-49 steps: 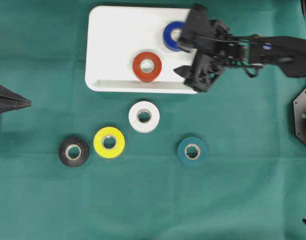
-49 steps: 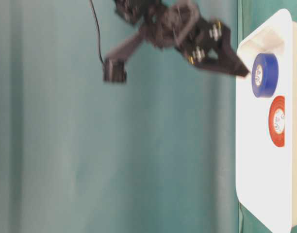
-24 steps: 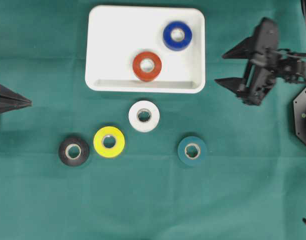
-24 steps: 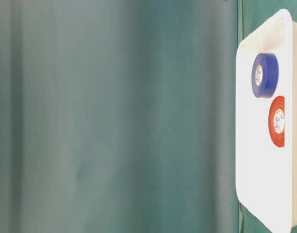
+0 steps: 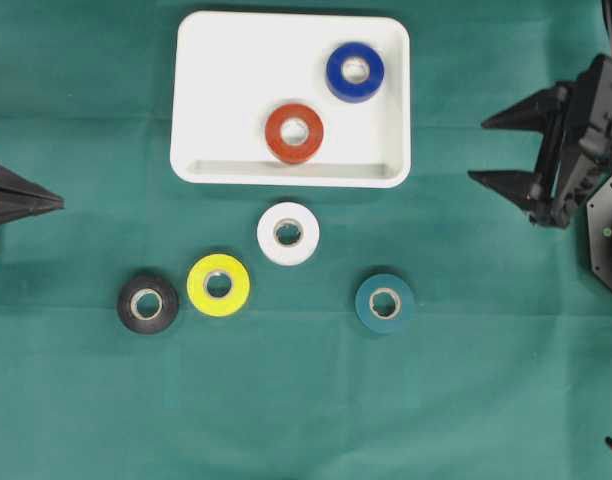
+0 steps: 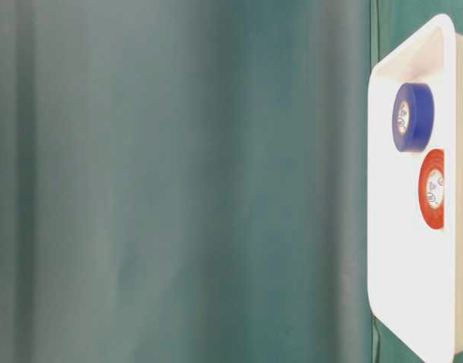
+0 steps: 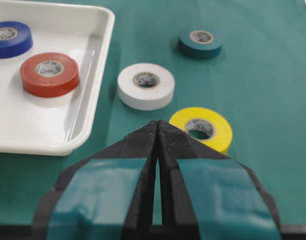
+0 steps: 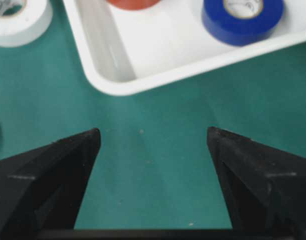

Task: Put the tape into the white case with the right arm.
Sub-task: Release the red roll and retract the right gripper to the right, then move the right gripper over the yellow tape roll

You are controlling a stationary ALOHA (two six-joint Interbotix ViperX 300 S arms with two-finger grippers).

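— while still moving at three o'clock of the overhead view, right arm clear of the white case; right gripper with jaws spread wide, holding nothing, only green table between the tips.
— and inside the case?
— blue tape toward one o'clock, red tape near the six o'clock rim, both flat, apart from each other.
— outside it?
— white tape just off the case's six o'clock edge; yellow tape at seven o'clock of that, black tape just beside the yellow at eight; dark teal tape off at four o'clock of the white one, well apart.
— left side?
— left gripper at nine o'clock, jaws pressed together, empty, pointing toward the yellow roll.
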